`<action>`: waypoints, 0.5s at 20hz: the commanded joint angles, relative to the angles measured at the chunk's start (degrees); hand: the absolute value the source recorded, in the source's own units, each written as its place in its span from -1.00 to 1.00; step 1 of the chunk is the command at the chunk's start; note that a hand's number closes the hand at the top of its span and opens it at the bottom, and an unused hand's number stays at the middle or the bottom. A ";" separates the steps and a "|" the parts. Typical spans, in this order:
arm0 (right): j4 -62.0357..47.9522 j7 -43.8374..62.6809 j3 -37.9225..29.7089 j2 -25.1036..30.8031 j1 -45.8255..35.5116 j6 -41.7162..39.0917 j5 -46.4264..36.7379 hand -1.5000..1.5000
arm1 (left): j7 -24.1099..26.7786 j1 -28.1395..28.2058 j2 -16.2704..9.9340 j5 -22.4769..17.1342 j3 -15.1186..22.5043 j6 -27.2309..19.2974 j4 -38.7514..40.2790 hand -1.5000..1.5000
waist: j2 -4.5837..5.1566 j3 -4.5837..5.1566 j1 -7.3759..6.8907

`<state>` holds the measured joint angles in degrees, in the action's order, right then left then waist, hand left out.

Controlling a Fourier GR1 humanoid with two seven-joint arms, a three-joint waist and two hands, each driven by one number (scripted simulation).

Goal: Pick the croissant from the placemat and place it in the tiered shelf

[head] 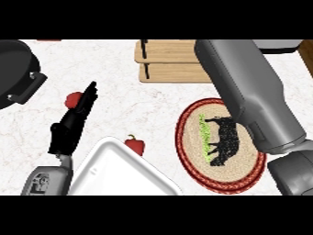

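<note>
The right forearm stretches over the round woven placemat with a red rim to the 2-level wooden tiered shelf. Its hand and the croissant are hidden, so grip unknown. A badly centred release risks the croissant rolling off. The left hand rests, fingers straight.

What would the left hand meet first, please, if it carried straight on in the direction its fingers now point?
The left hand points up and slightly right. The small red thing sits just left of that line, so the way looks free across the bare counter to the picture's top, though height above the counter is unclear.
</note>
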<state>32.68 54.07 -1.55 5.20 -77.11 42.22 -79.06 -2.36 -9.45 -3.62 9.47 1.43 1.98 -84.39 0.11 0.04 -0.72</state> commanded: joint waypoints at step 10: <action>12.25 -0.66 -4.27 -2.45 3.83 4.27 6.18 -1.00 | -2.17 -1.42 -0.73 -0.90 -1.00 0.87 -0.98 0.00 | -0.22 -0.05 0.44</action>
<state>40.90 53.71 -5.08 3.86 -74.74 44.50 -75.42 -2.71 -10.27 -3.43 9.60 1.15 1.71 -83.89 0.00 0.00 -0.43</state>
